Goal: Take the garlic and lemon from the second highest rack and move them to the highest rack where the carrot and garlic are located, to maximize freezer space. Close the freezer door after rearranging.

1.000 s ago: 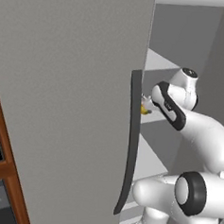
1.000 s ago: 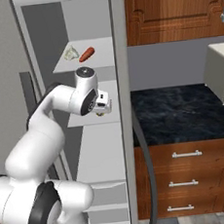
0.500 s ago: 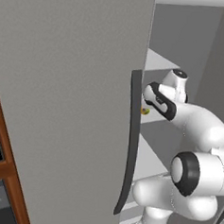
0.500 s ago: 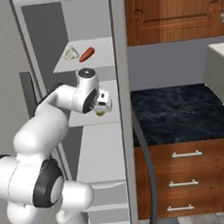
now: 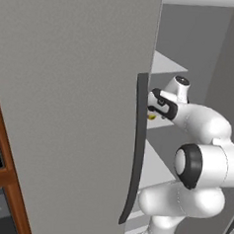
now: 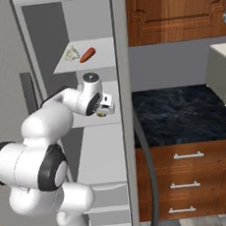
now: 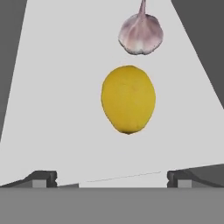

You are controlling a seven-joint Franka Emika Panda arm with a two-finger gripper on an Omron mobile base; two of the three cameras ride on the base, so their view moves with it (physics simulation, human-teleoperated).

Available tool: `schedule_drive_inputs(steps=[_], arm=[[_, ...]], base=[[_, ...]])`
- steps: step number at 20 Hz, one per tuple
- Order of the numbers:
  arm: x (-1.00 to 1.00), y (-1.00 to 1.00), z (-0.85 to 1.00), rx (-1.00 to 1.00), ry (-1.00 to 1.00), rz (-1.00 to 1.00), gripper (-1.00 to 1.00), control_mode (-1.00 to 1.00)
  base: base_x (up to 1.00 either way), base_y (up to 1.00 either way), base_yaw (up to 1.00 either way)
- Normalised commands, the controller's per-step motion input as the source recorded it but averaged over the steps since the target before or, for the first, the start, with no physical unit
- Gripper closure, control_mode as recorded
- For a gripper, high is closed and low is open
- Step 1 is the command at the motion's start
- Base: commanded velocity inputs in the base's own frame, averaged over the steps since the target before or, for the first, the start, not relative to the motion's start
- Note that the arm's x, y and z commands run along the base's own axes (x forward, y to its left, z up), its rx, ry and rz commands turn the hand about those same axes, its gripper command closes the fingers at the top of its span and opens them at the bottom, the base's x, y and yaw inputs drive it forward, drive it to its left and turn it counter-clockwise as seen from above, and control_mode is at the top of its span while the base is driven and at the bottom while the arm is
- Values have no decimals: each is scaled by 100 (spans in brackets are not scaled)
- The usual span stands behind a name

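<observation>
On second highest rack [image 7: 52, 109] | lemon [image 7: 128, 99] beside garlic [image 7: 141, 34] | hand [image 7: 112, 178] spread, empty

Bare second highest rack [image 7: 52, 109] lies between the spread fingertips [image 7: 43, 178] and lemon [image 7: 128, 99]; garlic [image 7: 141, 35] sits just beyond at 12 o'clock.

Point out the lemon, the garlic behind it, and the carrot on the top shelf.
lemon [image 7: 128, 99], hand view, middle of its yellow skin.
garlic [image 7: 141, 36], hand view, centre of the pale bulb.
carrot [image 6: 87, 55], right base view, middle of its orange body.
</observation>
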Motion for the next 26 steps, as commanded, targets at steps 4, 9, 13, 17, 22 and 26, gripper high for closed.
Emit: schedule_drive_inputs(steps=[4,9,13,17,22,26], arm=[[43,0,-8,0,0,0,-100,-100],[43,0,-6,0,4,0,-100,-100],[39,0,-18,0,5,0,-100,-100],[21,-4,-24,0,0,0,-100,-100],[-1,-2,-27,0,0,0,-100,-100],[0,0,-26,0,0,0,-100,-100]], base=[[0,0,0],[0,0,0],[0,0,0],[0,0,0],[0,0,0],[0,0,0]])
